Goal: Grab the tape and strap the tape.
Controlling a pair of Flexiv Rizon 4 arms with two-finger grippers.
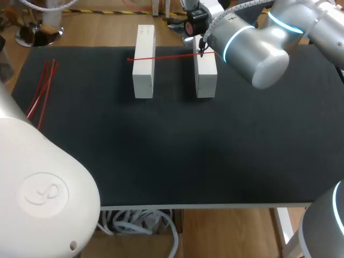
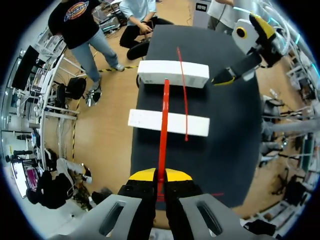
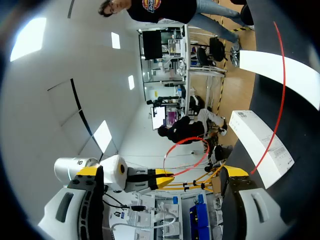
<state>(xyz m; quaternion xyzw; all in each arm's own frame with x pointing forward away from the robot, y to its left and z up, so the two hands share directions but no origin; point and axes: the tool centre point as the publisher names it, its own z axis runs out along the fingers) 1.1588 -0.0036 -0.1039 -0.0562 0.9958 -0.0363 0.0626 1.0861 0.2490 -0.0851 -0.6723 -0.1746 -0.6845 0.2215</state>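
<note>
Right, my left claw (image 2: 160, 175) pinches the red tape (image 2: 163, 125) by its end; it runs toward 12 o'clock over both white blocks (image 2: 172, 73). My right claw (image 2: 244, 54) hangs agape at 1 o'clock.

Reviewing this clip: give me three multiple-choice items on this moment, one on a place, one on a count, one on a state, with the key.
1. Where does the red tape strip lie?
A. across both white rectangular blocks
B. in a loose coil beside them
C. wound round one of them

2. How many white rectangular blocks stand on the black mat?
A. one
B. two
C. four

3. What is the left gripper doing?
A. open and empty
B. shut on the red tape strip
C. shut on a block

Key: 1 A, the head view shows the strip bridging both tops. 2 B, only two blocks show, side by side. 3 B, the left wrist view shows both yellow-tipped fingers pinching the strip.
</note>
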